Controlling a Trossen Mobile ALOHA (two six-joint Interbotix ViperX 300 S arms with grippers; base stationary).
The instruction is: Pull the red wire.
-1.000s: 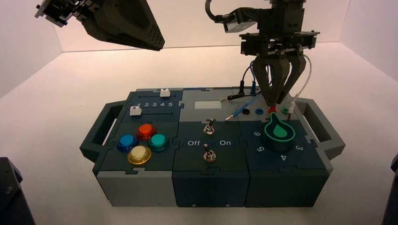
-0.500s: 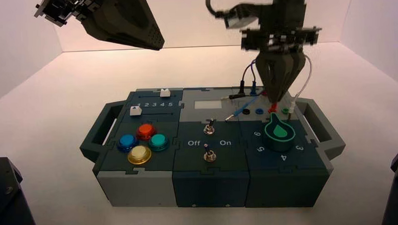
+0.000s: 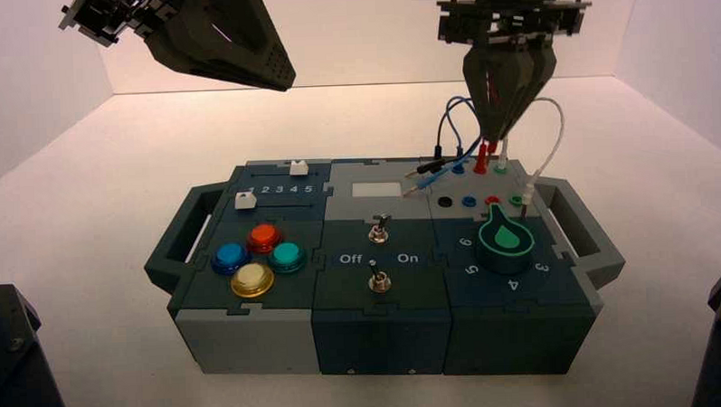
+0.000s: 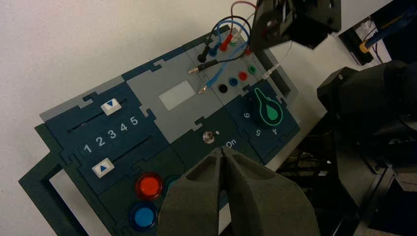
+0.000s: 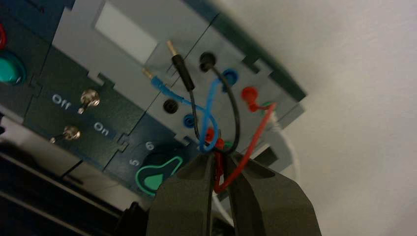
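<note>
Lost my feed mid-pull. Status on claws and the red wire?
Right claw shut on red wire, lifted above box's rear sockets. One red plug seated in rear socket. Left claw shut, parked high. Blue and black wires crowd the grip.

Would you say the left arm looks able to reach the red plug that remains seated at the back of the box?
Probably not easily. The left gripper hangs high over the box's left side, while the right gripper, shut on the red wire, hangs right above that plug amid looping cables.

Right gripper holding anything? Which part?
Right gripper holds the red wire, pinched by the plug at its pulled-out end. Left gripper holds nothing.
</note>
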